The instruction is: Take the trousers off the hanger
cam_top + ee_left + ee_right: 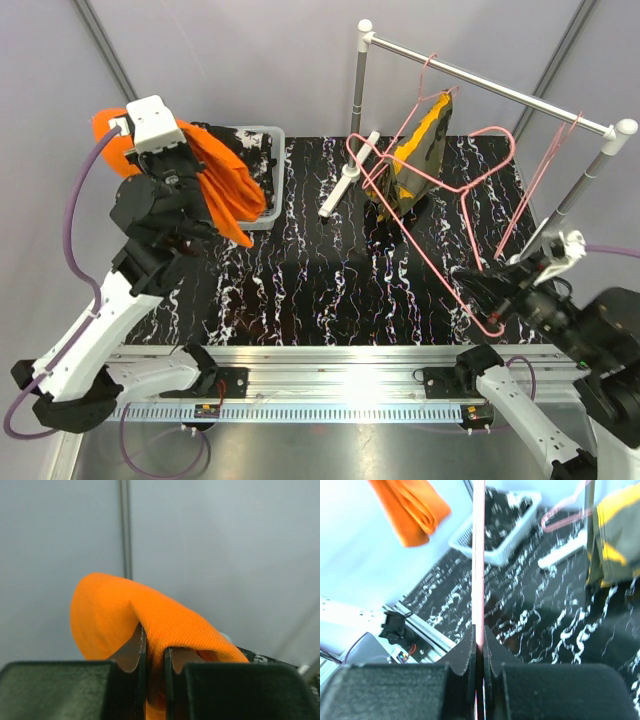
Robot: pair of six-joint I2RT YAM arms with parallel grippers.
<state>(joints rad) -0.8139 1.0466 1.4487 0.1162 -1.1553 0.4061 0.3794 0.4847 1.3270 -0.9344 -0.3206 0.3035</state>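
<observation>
Wrist view shows left end effector pinching orange trousers.

Bright orange cloth trousers are held aloft far left, beside white plastic basket on black marbled desk. Camouflage cloth trousers are hung under white metal rail behind. Pink wire hanger is held near right.

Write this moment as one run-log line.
left gripper: shut on orange trousers | right gripper: shut on pink hanger | camouflage trousers: hanging on rack
</observation>
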